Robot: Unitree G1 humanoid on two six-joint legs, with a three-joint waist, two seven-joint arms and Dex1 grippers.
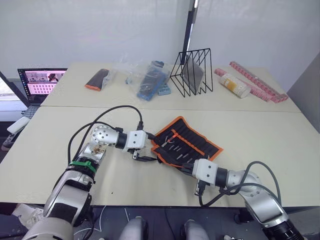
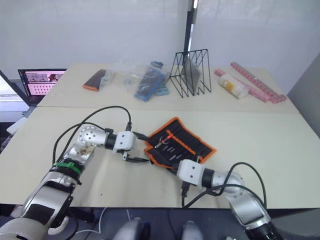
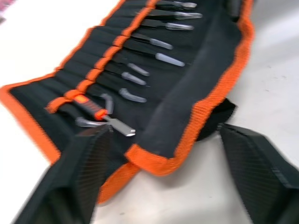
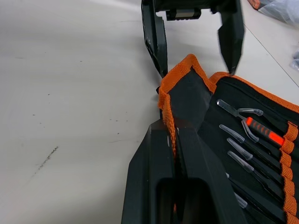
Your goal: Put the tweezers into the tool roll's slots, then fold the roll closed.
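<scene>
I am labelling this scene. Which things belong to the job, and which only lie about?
Job: tool roll, tweezers in its slots, right pincer shut on the roll's edge, left pincer open at its end.

Lying about: wire rack, laptop, plastic bag, bottle, small pouch.

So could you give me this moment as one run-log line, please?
phase: folding | tool roll: open, tweezers slotted | right gripper: shut on trim | left gripper: open at roll's end

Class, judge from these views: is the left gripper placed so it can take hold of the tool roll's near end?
Probably yes. The left gripper is open, its fingers straddling the tool roll end, with its orange-edged corner between them.
</scene>
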